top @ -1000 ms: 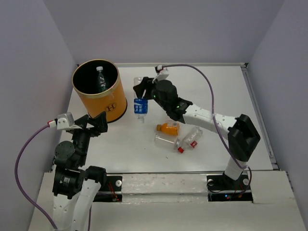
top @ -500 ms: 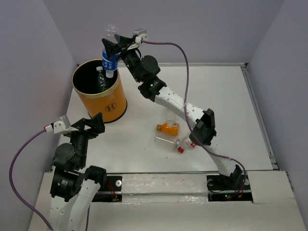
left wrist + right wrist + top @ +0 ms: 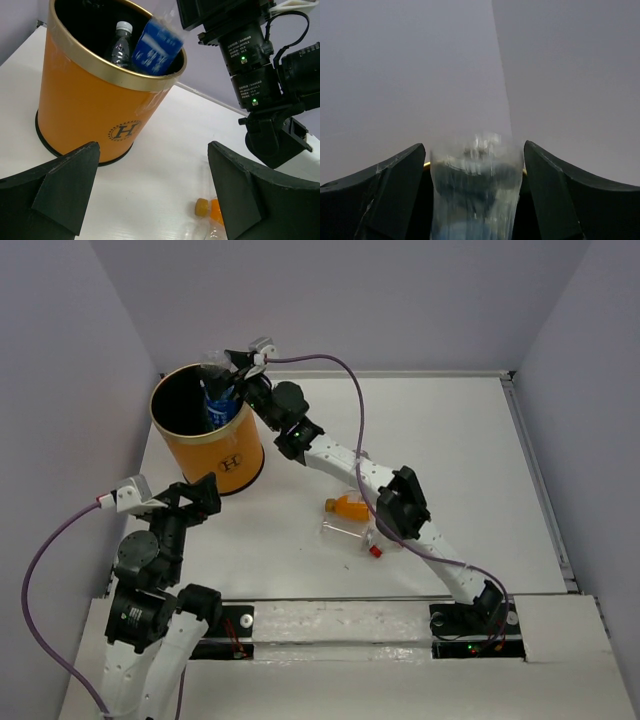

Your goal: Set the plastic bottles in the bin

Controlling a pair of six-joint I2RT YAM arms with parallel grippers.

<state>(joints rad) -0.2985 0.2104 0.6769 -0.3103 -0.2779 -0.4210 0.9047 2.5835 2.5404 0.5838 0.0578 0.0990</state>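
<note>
The bin (image 3: pixel 215 455) is an orange bucket with a gold rim and an "H" emblem, standing at the back left. My right gripper (image 3: pixel 222 368) hangs over its rim, open. A blue-labelled plastic bottle (image 3: pixel 218 405) is blurred and partly inside the bin, loose between the fingers. In the right wrist view the clear bottle (image 3: pixel 475 190) shows narrow gaps to each finger of the gripper (image 3: pixel 472 200). From the left wrist, the bin (image 3: pixel 80 105) holds the blue bottle (image 3: pixel 159 47) and a dark-labelled one (image 3: pixel 120 42). My left gripper (image 3: pixel 155 195) stands open and empty.
An orange-filled bottle (image 3: pixel 352 506), a clear bottle (image 3: pixel 340 532) and a red-capped one (image 3: pixel 376 548) lie mid-table under the stretched right arm (image 3: pixel 400 502). My left gripper (image 3: pixel 195 502) sits just in front of the bin. Walls enclose the table on three sides.
The right arm carried the blue-labelled bottle from the table up over the bin, then its jaws opened. The bottle now drops into the bin. The left arm barely moved.
</note>
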